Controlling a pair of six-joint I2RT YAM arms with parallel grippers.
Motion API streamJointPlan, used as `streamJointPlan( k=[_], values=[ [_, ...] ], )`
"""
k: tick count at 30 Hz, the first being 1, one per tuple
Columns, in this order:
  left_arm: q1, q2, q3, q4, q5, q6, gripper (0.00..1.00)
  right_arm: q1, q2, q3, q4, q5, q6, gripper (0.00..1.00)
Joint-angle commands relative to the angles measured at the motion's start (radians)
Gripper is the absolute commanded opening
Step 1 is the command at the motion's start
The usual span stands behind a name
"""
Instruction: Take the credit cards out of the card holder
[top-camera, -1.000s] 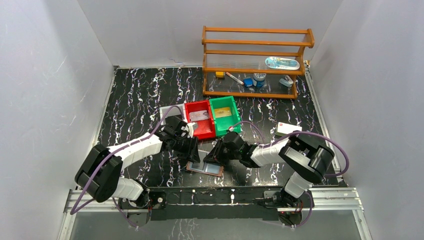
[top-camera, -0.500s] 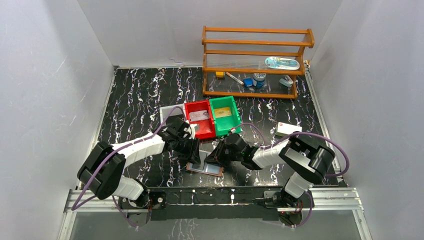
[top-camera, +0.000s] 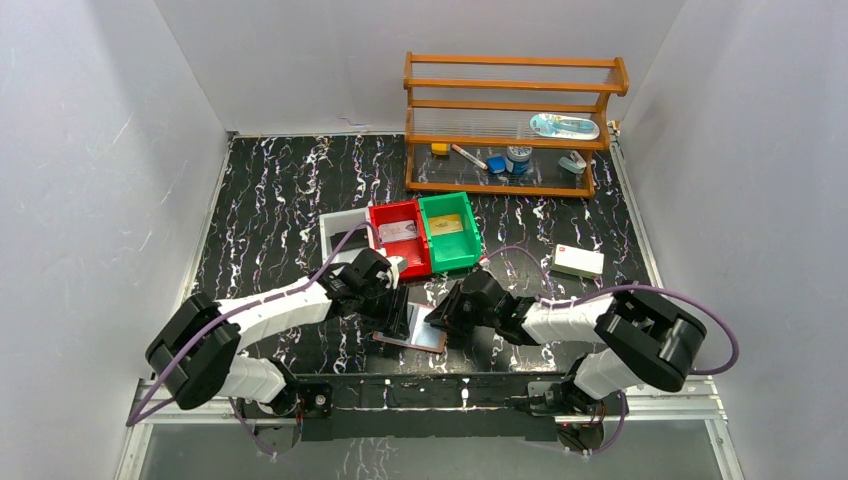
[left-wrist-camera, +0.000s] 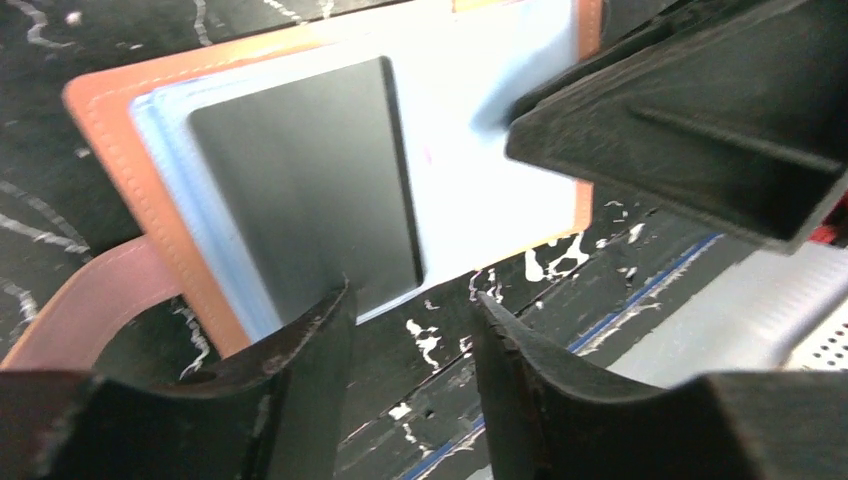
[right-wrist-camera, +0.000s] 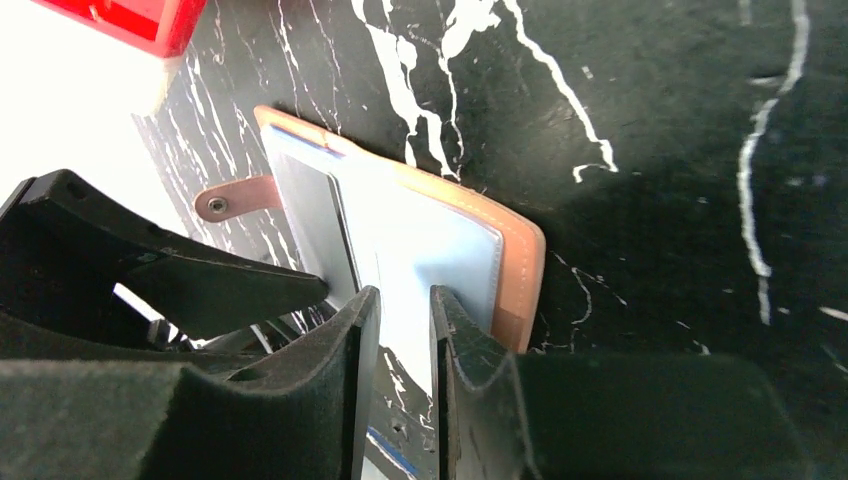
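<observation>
The card holder (top-camera: 412, 337) lies open near the table's front edge, reddish-brown leather (left-wrist-camera: 110, 120) with pale blue pockets. A dark credit card (left-wrist-camera: 310, 190) sits in its left pocket. The strap tab (right-wrist-camera: 235, 197) sticks out on that side. My left gripper (left-wrist-camera: 412, 305) is open at the holder's near edge. One fingertip (left-wrist-camera: 335, 300) overlaps the dark card's corner, and only table shows between the fingers. My right gripper (right-wrist-camera: 403, 300) stands low over the right pocket (right-wrist-camera: 440, 250), its jaws a narrow gap apart with nothing between them.
A red bin (top-camera: 400, 240) and a green bin (top-camera: 448, 232), each with a card inside, stand just behind the holder. A white box (top-camera: 578, 262) lies to the right. A wooden shelf (top-camera: 510, 120) with small items stands at the back. The metal front rail (top-camera: 430, 385) is close.
My left gripper has barely moved, staying at the holder's left half, and opened a little. The right arm's elbow swung right; its gripper stayed at the holder.
</observation>
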Motion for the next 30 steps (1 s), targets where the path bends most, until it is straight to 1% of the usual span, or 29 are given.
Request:
streamJointPlan(
  k=[1, 4, 9, 10, 13, 17, 21, 23, 27, 30],
  values=[
    [-0.005, -0.072, 0.027, -0.123, -0.177, 0.008, 0.5, -0.011, -0.038, -0.017, -0.166, 0.105, -0.04, 0.34],
    [-0.005, -0.067, 0.039, -0.131, -0.236, 0.016, 0.56, -0.014, -0.047, -0.019, -0.175, 0.113, -0.049, 0.35],
    [-0.004, 0.042, 0.039, -0.101, -0.196, 0.029, 0.56, -0.014, -0.033, -0.013, -0.169, 0.095, -0.056, 0.35],
    [-0.005, 0.061, 0.037, -0.096, -0.185, 0.029, 0.55, -0.015, -0.029, -0.015, -0.163, 0.089, -0.055, 0.35],
    [-0.006, 0.082, 0.026, -0.081, -0.127, 0.02, 0.46, -0.015, -0.02, -0.014, -0.145, 0.074, -0.057, 0.35],
    [-0.011, 0.044, -0.005, -0.059, -0.026, -0.012, 0.39, -0.03, -0.025, 0.022, -0.16, 0.061, -0.118, 0.36],
    [-0.022, -0.026, -0.049, -0.038, 0.03, -0.055, 0.38, -0.053, -0.041, 0.115, -0.257, 0.027, -0.202, 0.37],
    [-0.034, -0.047, -0.062, -0.025, 0.055, -0.073, 0.37, -0.053, -0.055, 0.147, -0.27, -0.001, -0.229, 0.37],
    [-0.054, -0.104, -0.065, -0.039, 0.027, -0.095, 0.39, -0.051, -0.105, 0.169, -0.236, -0.067, -0.261, 0.39],
    [-0.053, -0.145, -0.036, -0.102, -0.074, -0.1, 0.45, -0.051, -0.138, 0.162, -0.196, -0.1, -0.263, 0.41]
  ],
)
